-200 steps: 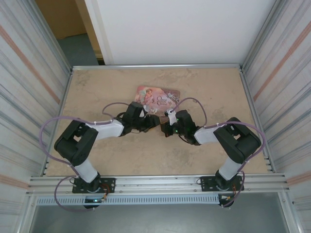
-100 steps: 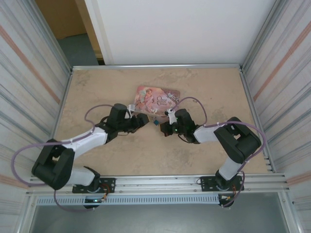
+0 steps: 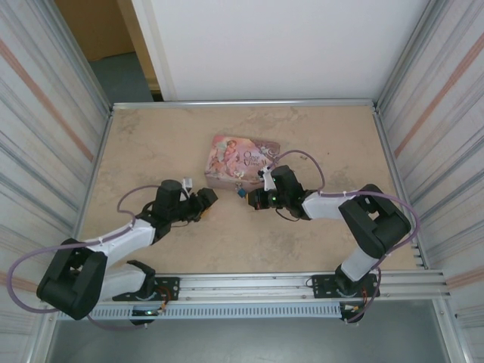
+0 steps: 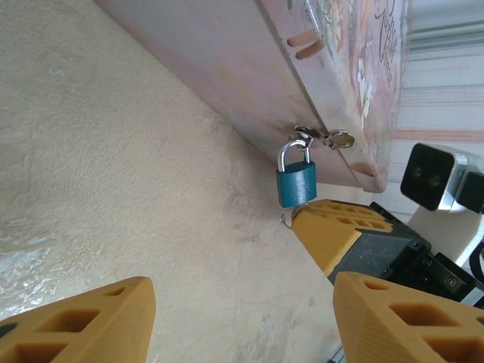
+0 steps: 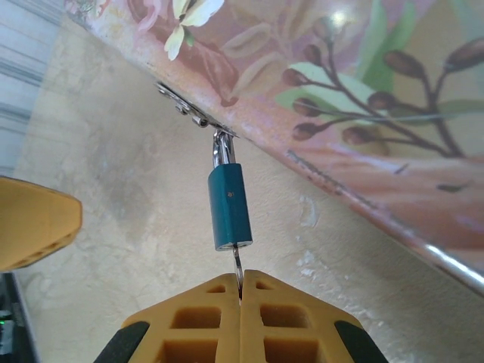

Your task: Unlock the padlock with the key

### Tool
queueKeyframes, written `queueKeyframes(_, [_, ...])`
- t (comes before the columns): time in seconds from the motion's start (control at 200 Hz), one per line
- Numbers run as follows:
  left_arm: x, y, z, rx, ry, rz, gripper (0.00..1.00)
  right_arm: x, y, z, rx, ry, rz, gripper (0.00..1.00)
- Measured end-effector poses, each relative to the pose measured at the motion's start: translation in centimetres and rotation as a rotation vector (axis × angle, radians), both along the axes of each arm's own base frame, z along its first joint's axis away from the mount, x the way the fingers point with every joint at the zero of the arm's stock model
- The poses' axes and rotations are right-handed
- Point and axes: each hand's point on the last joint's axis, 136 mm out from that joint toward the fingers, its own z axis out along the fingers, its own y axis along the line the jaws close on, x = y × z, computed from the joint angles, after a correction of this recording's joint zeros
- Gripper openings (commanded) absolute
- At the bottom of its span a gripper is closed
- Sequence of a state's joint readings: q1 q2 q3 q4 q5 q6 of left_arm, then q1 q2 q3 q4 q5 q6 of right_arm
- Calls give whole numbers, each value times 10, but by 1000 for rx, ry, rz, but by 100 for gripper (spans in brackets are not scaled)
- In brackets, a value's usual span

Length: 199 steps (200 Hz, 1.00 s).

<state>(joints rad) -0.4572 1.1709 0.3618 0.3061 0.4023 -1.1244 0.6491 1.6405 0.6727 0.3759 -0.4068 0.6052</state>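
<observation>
The pink tin [image 3: 242, 159] lies flat near the middle of the worktop [image 3: 325, 136], a little above centre in the overhead view. The small blue padlock [image 5: 229, 206] hangs from the metal clasp on the tin's lower edge. Its silvery shackle is threaded through the clasp and looks closed. In the right wrist view it sits centre frame, with its body pointing down toward the yellow fingers.

The right end effector [image 5: 240, 291] is pressed together at the bottom centre of that view, pinching the key [image 5: 237, 271]. Only a thin sliver of the key's metal is visible, running from the seam between the fingers up into the underside of the padlock. I cannot tell how deep it sits.

The left end effector [image 3: 206, 198] is left of centre in the overhead view. It is low over the worktop, well apart from the tin, and aimed toward the padlock. Its fingers are spread wide with nothing between them (they frame the bottom corners of the left wrist view). In that view the padlock hangs right of centre, and one yellow finger of the right arm sits just below it.
</observation>
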Motion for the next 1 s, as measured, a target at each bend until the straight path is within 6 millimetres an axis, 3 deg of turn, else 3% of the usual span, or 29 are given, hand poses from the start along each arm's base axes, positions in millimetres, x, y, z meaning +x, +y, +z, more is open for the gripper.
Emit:
queueKeyframes(0.476, [6,-18,25,-120,-122,12,66,-8,4,7,98,199,-104,0])
queueKeyframes(0.997, [10,-46,-13,-166,-23,3,59,-12,9,11,141,276,-148,0])
